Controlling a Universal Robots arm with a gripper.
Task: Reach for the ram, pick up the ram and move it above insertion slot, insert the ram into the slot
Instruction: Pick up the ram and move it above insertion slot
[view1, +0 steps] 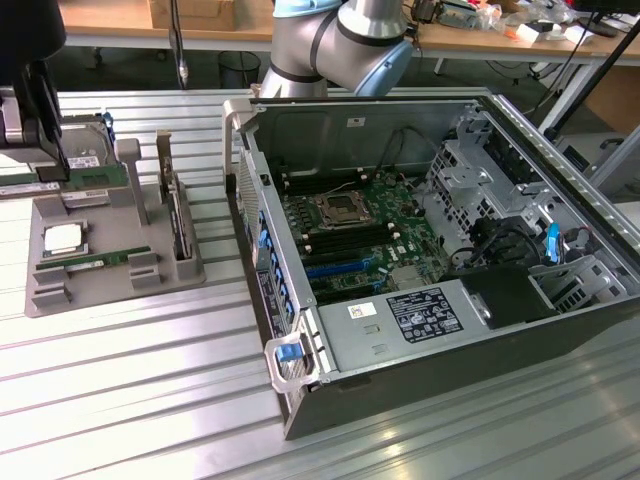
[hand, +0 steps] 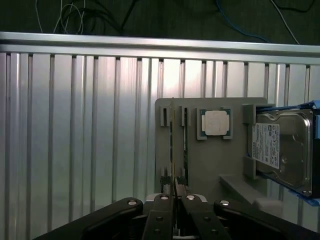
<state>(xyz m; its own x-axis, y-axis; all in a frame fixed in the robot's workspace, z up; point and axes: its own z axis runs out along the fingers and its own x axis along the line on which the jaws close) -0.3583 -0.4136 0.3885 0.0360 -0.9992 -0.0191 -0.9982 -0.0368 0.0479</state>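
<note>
Wrist view: claw (hand: 173, 197) clenched on ram (hand: 172, 145), seen edge-on; slot (view1: 345, 240) well apart, twd the exterior view's right.

WORKSHOP BENCH: A ribbed aluminium table (view1: 150, 400) spans the near ground, its grooves running left to right and catching a hard white glare on the near left. Beyond its far edge stand wooden benches (view1: 110, 22), with a cardboard box (view1: 195, 10) on the left one and loose clutter (view1: 520, 22) on the right one. A black bin (view1: 238, 68) sits on the dark floor (view1: 140, 65) beneath them. A dark pole (view1: 592, 78) leans at the far right. In the wrist view, cables (hand: 75, 15) trail over dark floor past the table's edge.
</note>
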